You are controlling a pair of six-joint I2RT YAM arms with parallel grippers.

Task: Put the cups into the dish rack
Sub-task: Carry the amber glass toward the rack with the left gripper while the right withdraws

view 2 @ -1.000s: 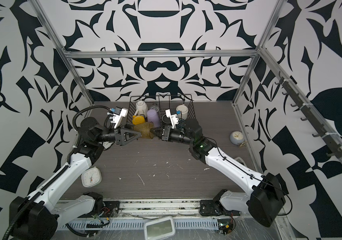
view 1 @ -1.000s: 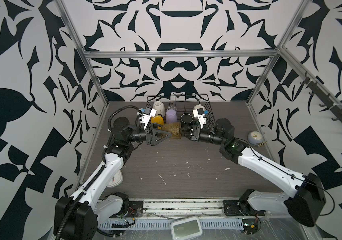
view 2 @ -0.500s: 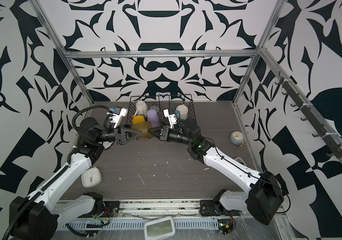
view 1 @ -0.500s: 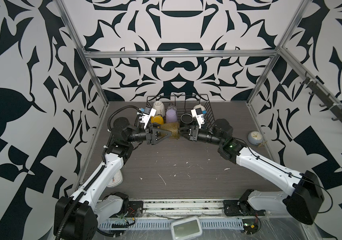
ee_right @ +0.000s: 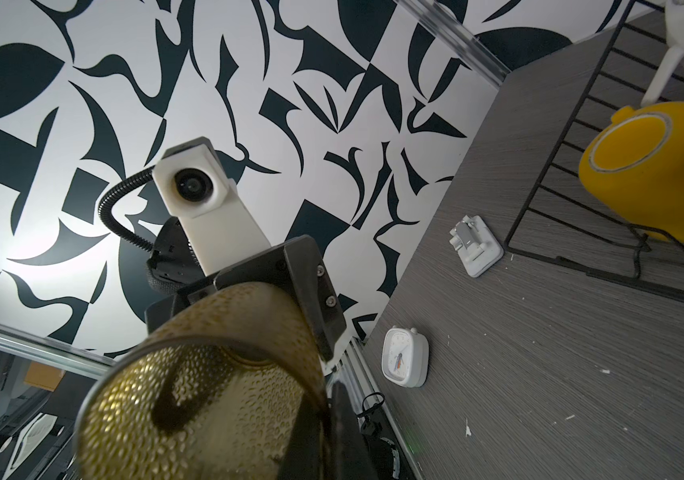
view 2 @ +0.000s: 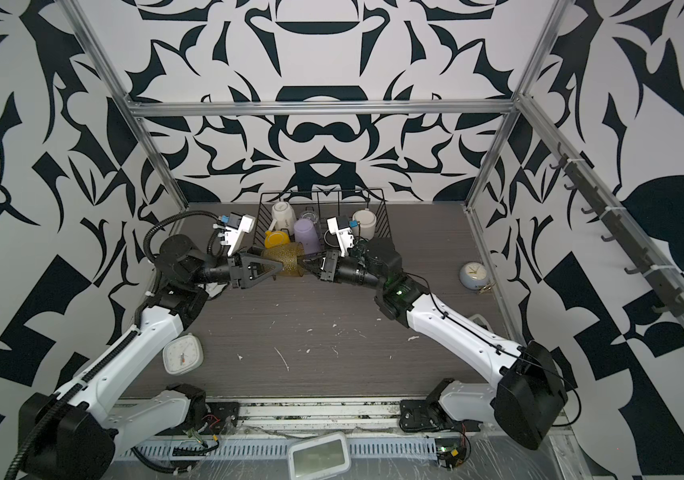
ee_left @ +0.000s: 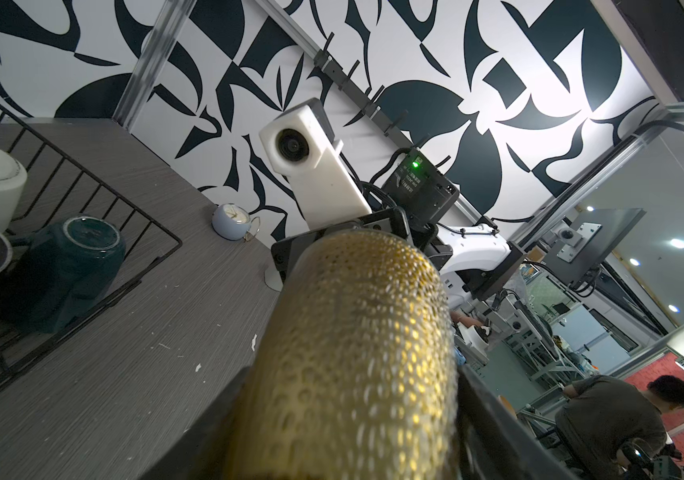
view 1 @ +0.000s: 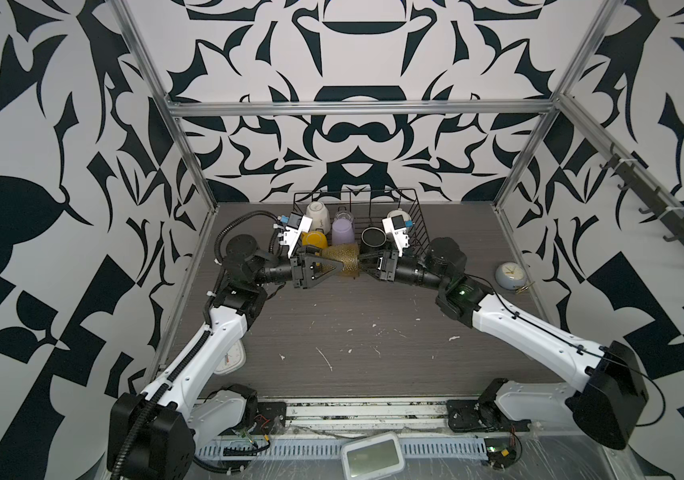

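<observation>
Rack (ee_left: 124, 202) holds teal mug (ee_left: 70, 270), visible only from left wrist view.

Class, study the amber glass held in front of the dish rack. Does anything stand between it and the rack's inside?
Yes. The near wire wall of the dish rack lies between, and right behind it sit the yellow mug and the lilac tumbler. The amber glass would likely have to go up and over them.
</observation>
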